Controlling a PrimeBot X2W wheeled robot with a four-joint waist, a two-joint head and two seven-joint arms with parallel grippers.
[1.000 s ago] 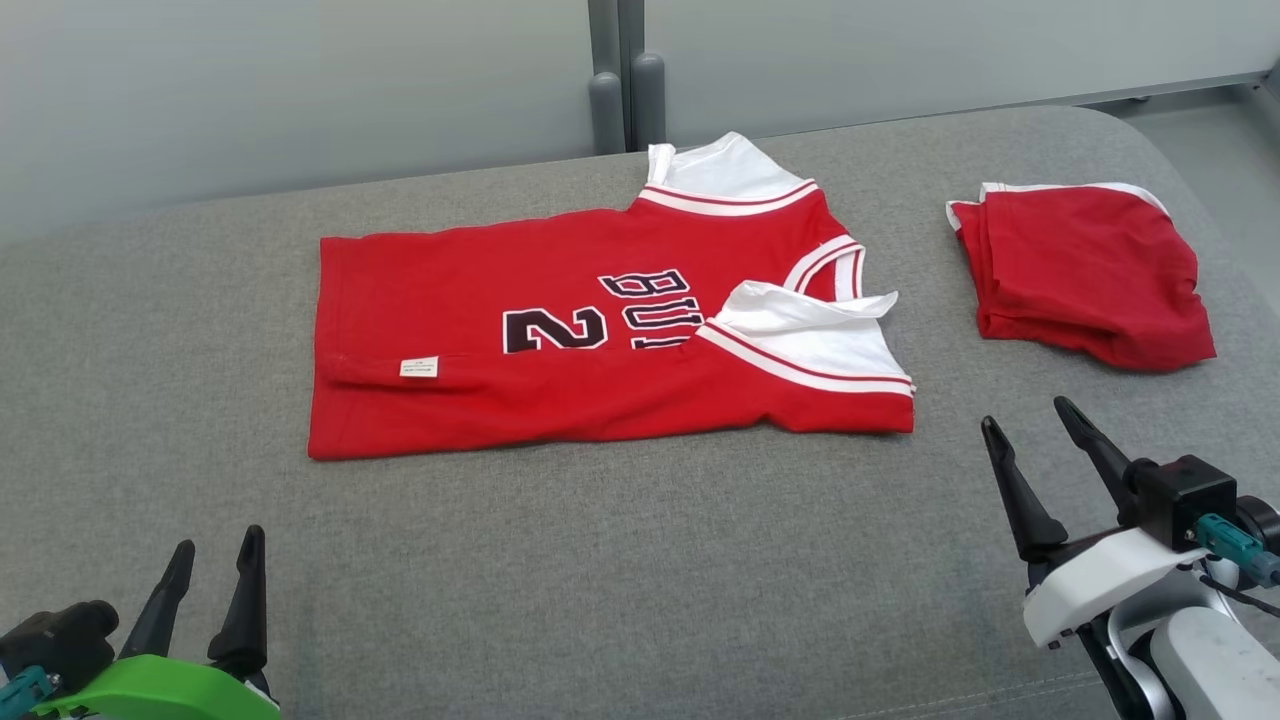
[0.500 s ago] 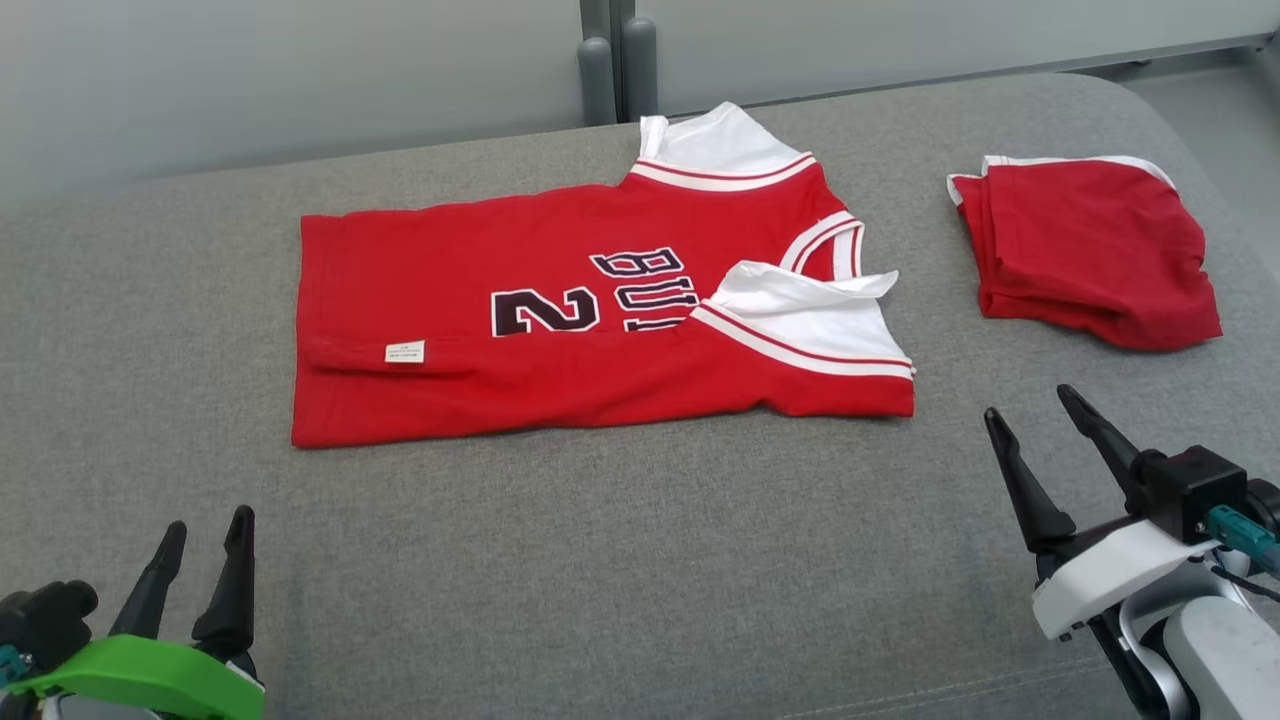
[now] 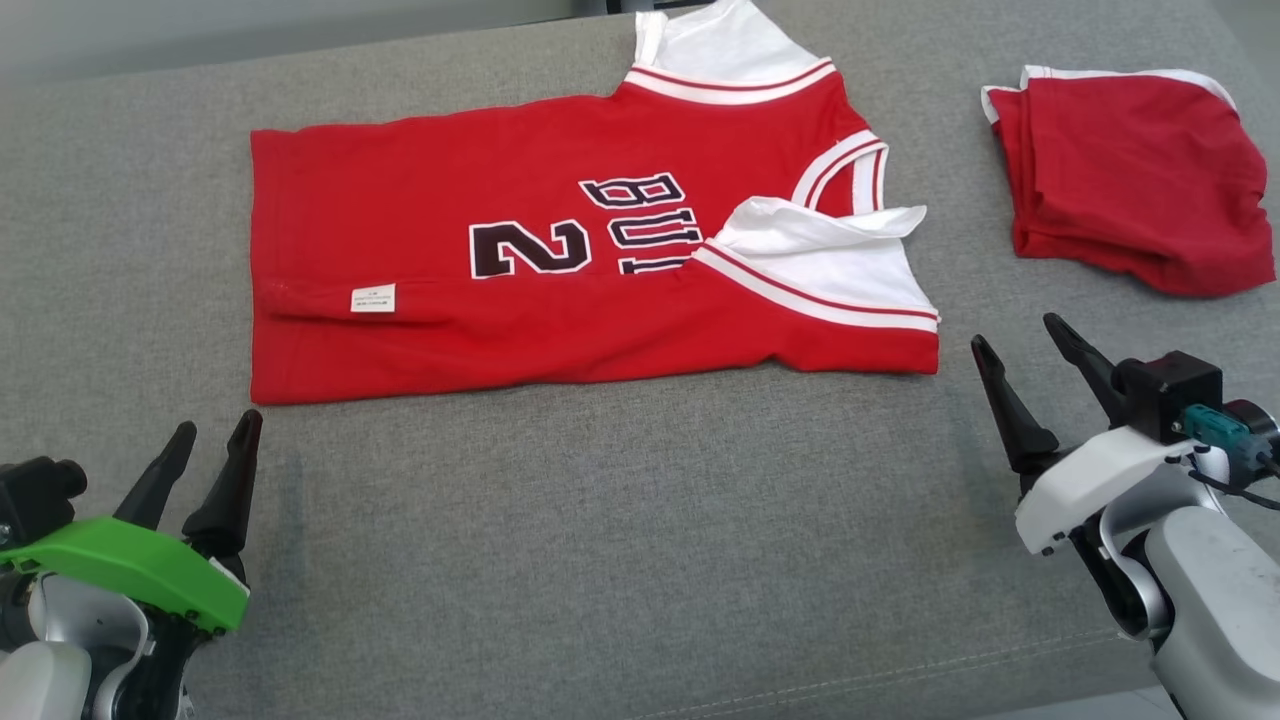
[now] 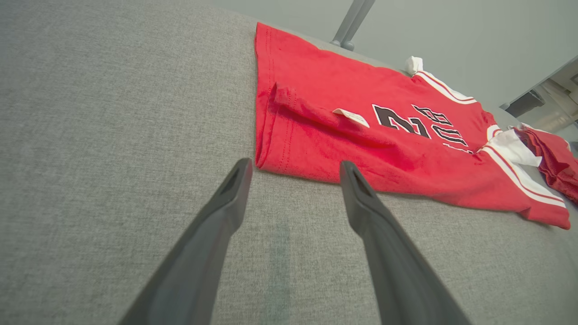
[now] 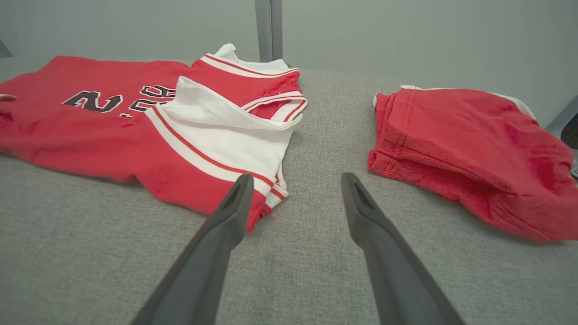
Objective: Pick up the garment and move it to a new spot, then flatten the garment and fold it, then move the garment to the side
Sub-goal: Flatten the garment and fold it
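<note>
1. Both jaws stand wide apart and hold nothing. Our left gripper [image 3: 218,422] sits at the near left and our right gripper [image 3: 1014,331] at the near right, over the grey cushion [image 3: 640,540].
2. We see the garment, a red jersey [image 3: 560,260] with white trim. It lies spread on the cushion beyond the grippers, with its neck toward our right.
3. Its near long edge is turned in over the front, with a small white label [image 3: 372,298] showing. A white shoulder flap lies beside the lettering.
4. We judge the placing and flattening done, and the folding begun but unfinished.
5. Our left fingertips sit just beside the near hem corner and our right fingertips near the shoulder corner. Neither pair grips cloth.
6. Left to do, as we read it, are further folds and then moving the jersey aside, perhaps toward the folded red piece [image 3: 1140,215] at the far right.
</note>
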